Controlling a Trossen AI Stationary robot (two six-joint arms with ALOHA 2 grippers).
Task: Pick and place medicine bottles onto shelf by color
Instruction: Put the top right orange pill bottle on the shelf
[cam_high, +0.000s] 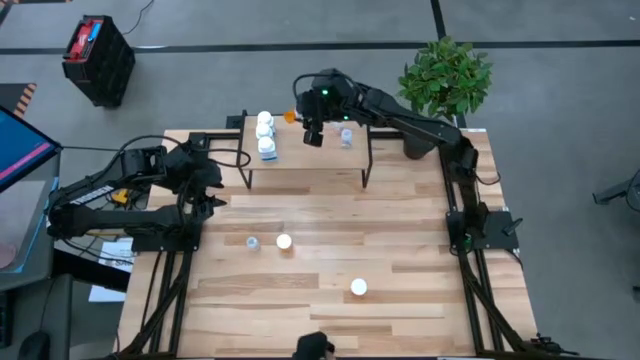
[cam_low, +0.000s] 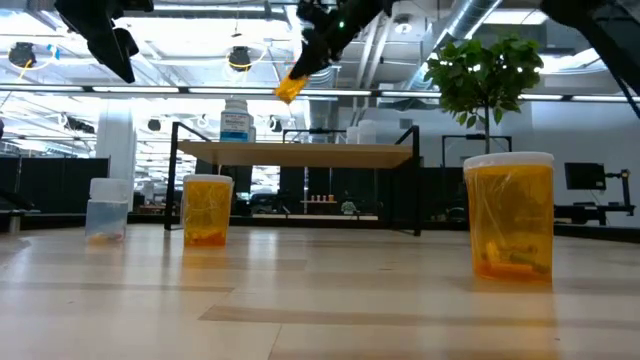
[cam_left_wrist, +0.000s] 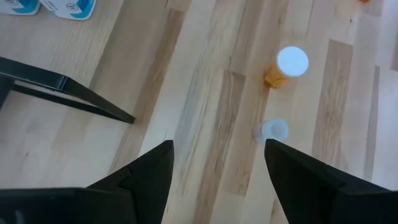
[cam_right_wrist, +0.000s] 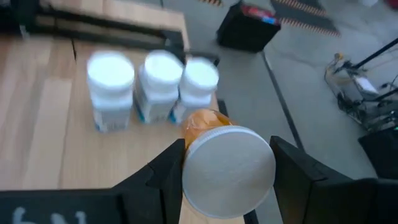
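Observation:
My right gripper (cam_high: 308, 126) is shut on an orange medicine bottle (cam_high: 290, 116) above the far left part of the shelf (cam_high: 305, 160). Three white bottles (cam_right_wrist: 158, 84) stand in a row on the shelf's left end, and a clear bottle (cam_high: 346, 137) stands further right. On the table stand a clear bottle (cam_high: 253, 242) and two orange bottles with white caps (cam_high: 284, 241) (cam_high: 358, 288). My left gripper (cam_left_wrist: 217, 149) is open and empty at the table's left side, near the shelf's left legs. My right gripper pinches the orange bottle between its two fingers at the white-cap end (cam_right_wrist: 227, 165). The orange body (cam_right_wrist: 202, 121) sticks out beyond the fingers. The fingers slant down toward the table's left. The bottle is tilted and clear of the shelf top (cam_low: 290, 88).
A potted plant (cam_high: 447, 75) stands at the table's far right corner. The shelf's black legs (cam_left_wrist: 62, 87) stand close to my left gripper. The middle of the shelf board between the white and clear bottles is bare (cam_high: 305, 150).

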